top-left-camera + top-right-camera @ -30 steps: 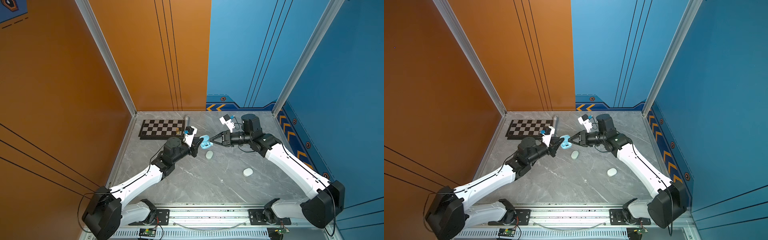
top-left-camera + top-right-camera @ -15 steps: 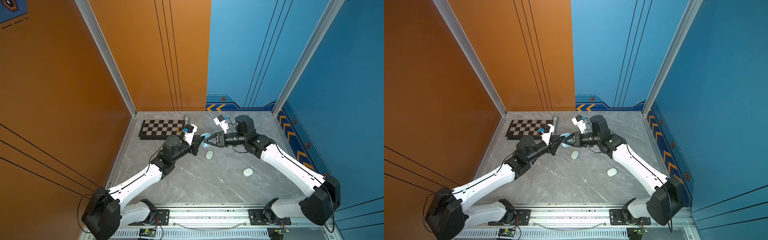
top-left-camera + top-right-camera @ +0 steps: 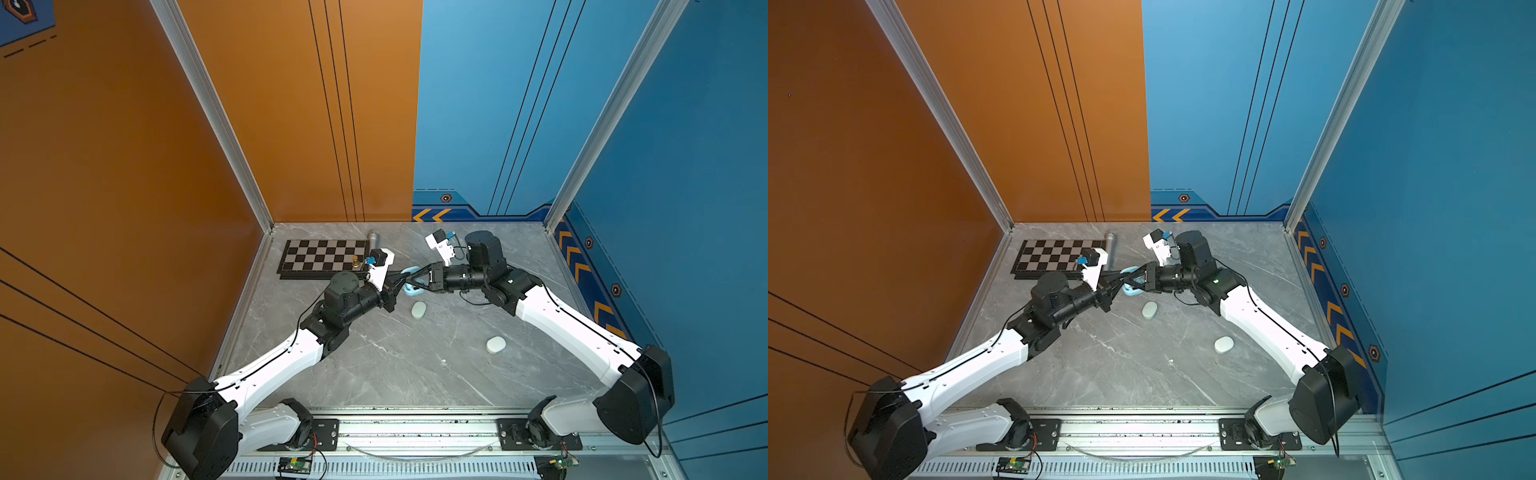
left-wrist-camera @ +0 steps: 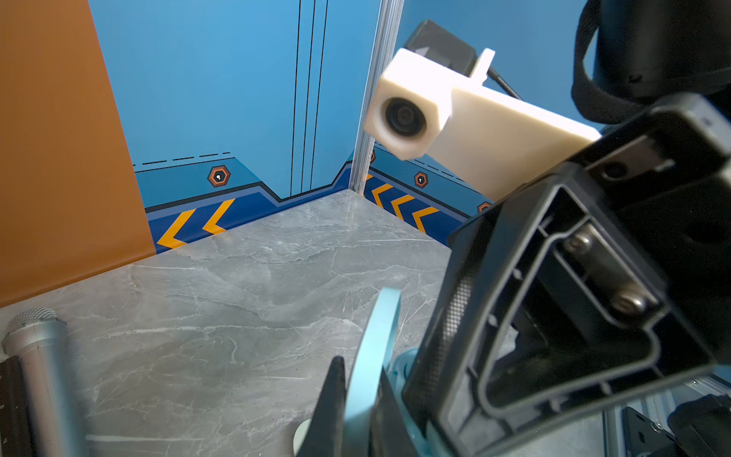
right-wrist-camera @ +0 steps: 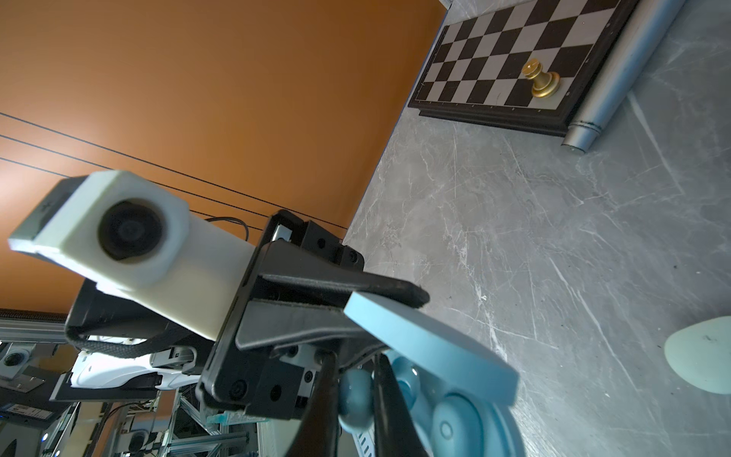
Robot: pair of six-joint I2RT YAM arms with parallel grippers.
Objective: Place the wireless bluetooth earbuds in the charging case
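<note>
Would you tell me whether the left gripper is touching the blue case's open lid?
Touching. In the left wrist view the left gripper is shut on the blue lid, a finger pressed against each face.

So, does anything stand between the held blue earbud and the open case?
Nothing visible. The right end effector pinches the earbud right at the case base, while the left end effector holds the lid swung open, clear of it.

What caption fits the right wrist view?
Right gripper pinches pale blue glossy earbud at open blue charging case; left gripper clamps its lid.
</note>
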